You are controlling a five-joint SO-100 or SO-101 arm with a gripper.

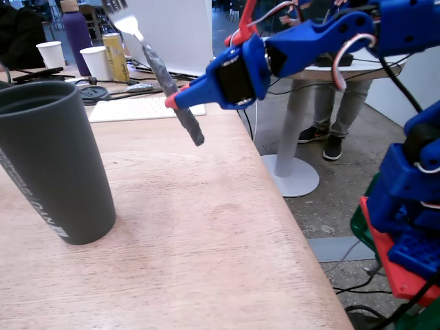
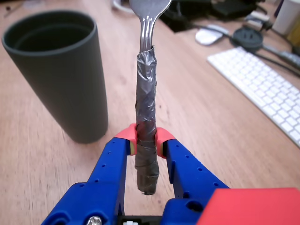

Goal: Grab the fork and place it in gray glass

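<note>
My blue gripper [image 1: 176,97] with red tips is shut on the foil-wrapped handle of the fork [image 1: 159,72], held in the air above the wooden table, tines up and tilted to the left. In the wrist view the fork [image 2: 146,103] stands upright between the two red fingertips [image 2: 125,134], the gripper [image 2: 146,139] pinching it low on the handle. The gray glass [image 1: 51,158] stands upright on the table at the left of the fixed view, empty as far as its rim shows. In the wrist view the gray glass [image 2: 61,75] is to the left of the fork.
A white keyboard [image 1: 141,108] lies behind the gripper, with a mouse [image 2: 211,35] and cables near it. Two white paper cups [image 1: 96,62], a yellow can [image 1: 115,56] and a purple bottle [image 1: 75,34] stand at the back. The table edge [image 1: 295,220] runs along the right.
</note>
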